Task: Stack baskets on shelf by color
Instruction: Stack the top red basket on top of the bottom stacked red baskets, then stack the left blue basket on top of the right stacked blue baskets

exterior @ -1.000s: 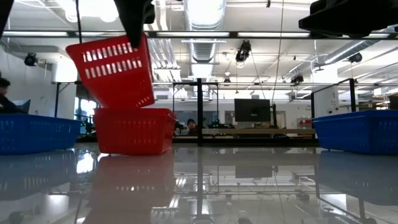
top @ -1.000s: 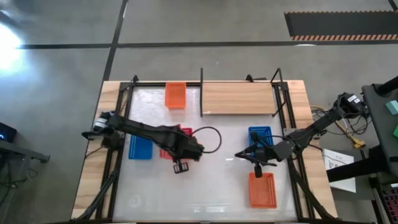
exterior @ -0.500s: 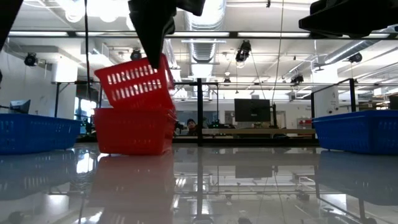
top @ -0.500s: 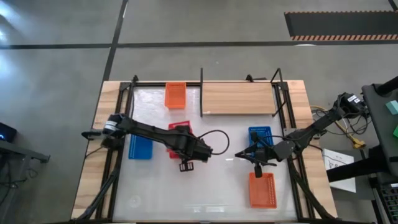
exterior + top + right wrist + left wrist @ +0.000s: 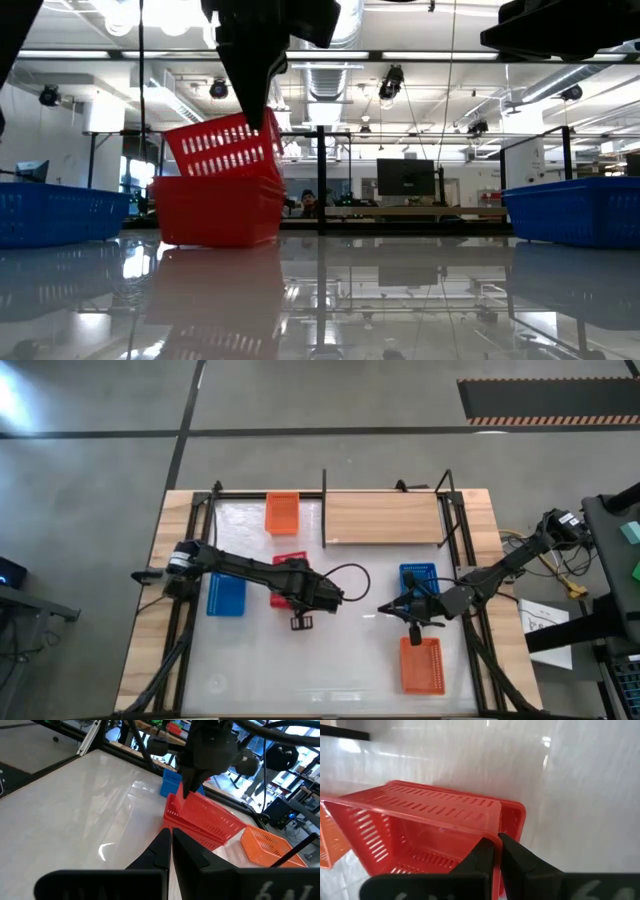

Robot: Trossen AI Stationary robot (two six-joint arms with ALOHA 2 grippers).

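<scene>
Left tool (image 5: 268, 125) pinched shut on upper red basket's (image 5: 225, 148) rim, nesting tilted into lower red basket (image 5: 218, 210).
Light, stiff mesh plastic, probably slippery; best gripped at rim. Right tool (image 5: 383, 609) shut, empty, above surface (image 5: 350, 650).

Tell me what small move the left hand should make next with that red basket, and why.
Probably ease it a little lower and level it. The left hand is shut on the rim of the upper red basket, which sits tilted and only partly nested in the lower red basket, so it is not yet seated.
</scene>
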